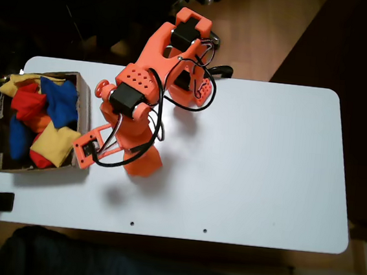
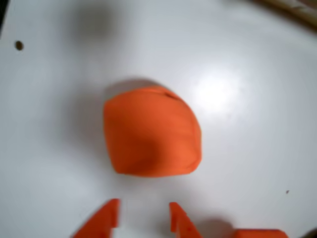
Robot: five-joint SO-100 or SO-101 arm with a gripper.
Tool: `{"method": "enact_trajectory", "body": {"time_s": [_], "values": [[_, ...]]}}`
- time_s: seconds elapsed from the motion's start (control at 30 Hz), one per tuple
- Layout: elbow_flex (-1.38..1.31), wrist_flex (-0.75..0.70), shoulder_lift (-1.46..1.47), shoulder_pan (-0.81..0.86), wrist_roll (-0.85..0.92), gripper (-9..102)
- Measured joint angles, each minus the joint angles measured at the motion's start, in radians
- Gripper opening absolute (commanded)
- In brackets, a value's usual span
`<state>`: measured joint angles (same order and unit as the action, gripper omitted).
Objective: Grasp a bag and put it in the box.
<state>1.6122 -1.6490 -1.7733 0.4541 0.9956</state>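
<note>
One orange bean bag (image 2: 151, 133) lies on the white table (image 2: 257, 148).
Gripper (image 2: 143, 218) hovers just short of it, fingers parted, grasping nothing; cardboard box (image 1: 83, 98) holds coloured bags.

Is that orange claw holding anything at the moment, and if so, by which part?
Nothing is held. In the wrist view the gripper is open, its fingertips short of the soft orange cloth bag lying on the white table.

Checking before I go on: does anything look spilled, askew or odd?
Nothing spilled. The orange bag lies whole on the table, just ahead of the open gripper. The box sits skewed at the table's left edge in the fixed view, heaped with bags.
</note>
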Motion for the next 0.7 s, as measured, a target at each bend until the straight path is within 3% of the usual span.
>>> {"method": "enact_trajectory", "body": {"time_s": [0.27,0.7], "values": [[0.012,0.017,0.008,0.017,0.046,48],[0.087,0.052,0.008,0.043,0.087,63]]}}
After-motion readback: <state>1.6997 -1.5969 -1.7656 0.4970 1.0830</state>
